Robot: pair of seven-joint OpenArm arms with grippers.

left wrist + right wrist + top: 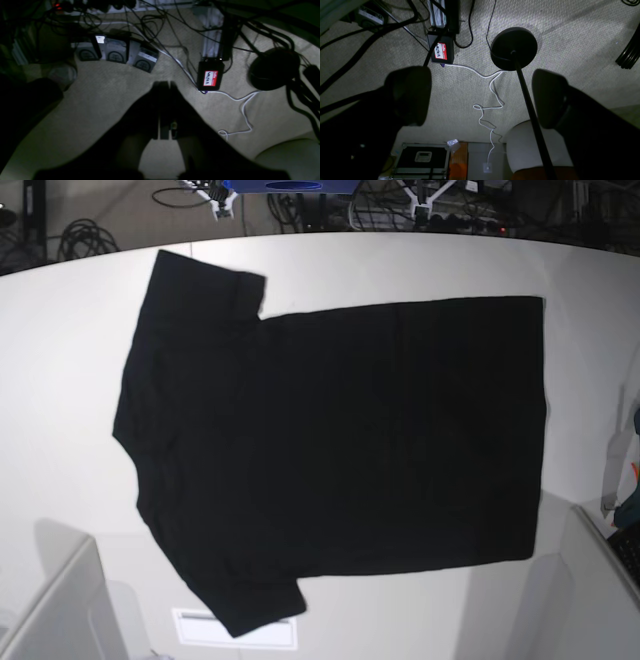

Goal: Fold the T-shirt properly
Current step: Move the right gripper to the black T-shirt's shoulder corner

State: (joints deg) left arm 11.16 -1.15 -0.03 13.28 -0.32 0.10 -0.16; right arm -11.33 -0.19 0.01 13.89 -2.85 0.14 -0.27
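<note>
The T-shirt [340, 440] lies flat on the white table [60, 380], plain black side up. Its sleeves point to the far left and near left, and its hem is at the right. No print shows. Neither gripper shows in the base view; only pale arm parts sit at the bottom left [60, 610] and bottom right [600, 580]. My left gripper [163, 85] is shut and empty, and it hangs over the carpet. My right gripper [480, 97] is open and empty, also over the carpet. The shirt is out of both wrist views.
A white label [235, 630] lies at the table's near edge, partly under the near sleeve. On the carpet below are cables, a black box with a red name tag [210, 77], a round black stand base [513, 47] and several grey pedals [115, 52].
</note>
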